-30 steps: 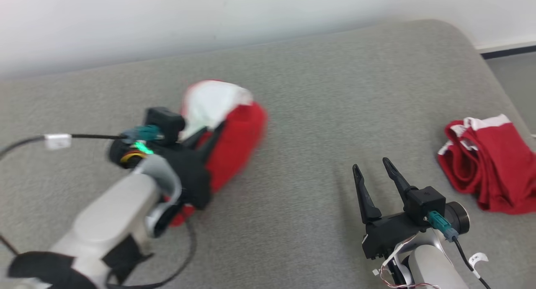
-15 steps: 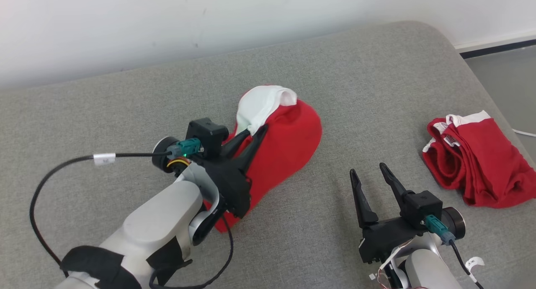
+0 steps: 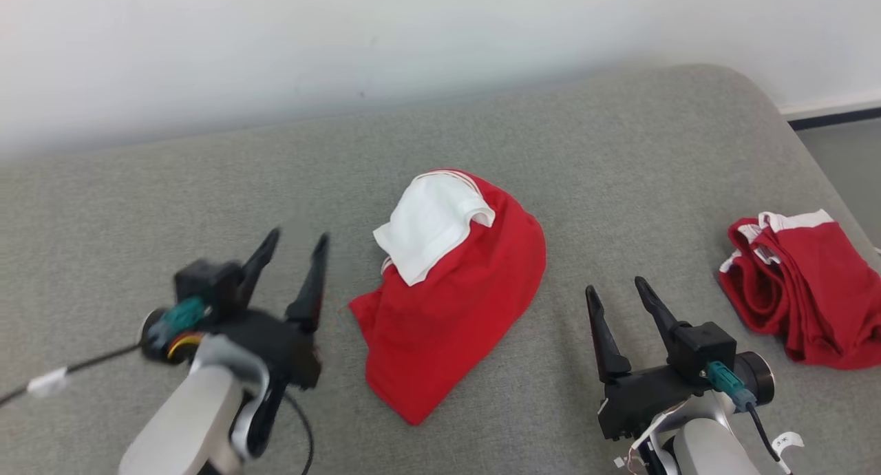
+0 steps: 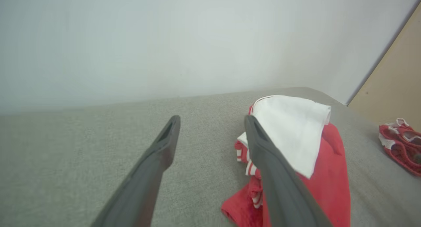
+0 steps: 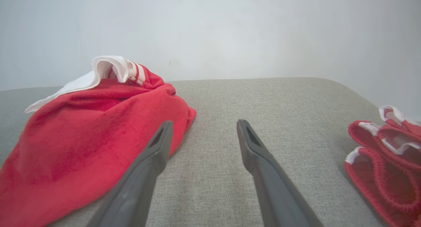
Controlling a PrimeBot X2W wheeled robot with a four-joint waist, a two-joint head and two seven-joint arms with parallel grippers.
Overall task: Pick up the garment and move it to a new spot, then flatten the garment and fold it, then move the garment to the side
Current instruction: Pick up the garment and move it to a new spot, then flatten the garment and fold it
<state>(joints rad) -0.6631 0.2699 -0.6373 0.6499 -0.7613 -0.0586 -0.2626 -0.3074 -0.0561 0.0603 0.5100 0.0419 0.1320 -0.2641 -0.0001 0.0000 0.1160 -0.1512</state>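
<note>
On the grey cushion [image 3: 206,206] the red garment [image 3: 454,310] lies heaped between the left gripper [image 3: 299,239] and right gripper [image 3: 614,287] (both spread wide, holding nothing), looking soft, light and floppy, probably best pinched at its white flap [image 3: 430,227].

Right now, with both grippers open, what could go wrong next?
1. The garment lies bunched, its white part folded over: the left gripper may pinch several layers, hindering flattening.
2. The right gripper stands between it and a second red garment: it could grab the wrong one.
</note>
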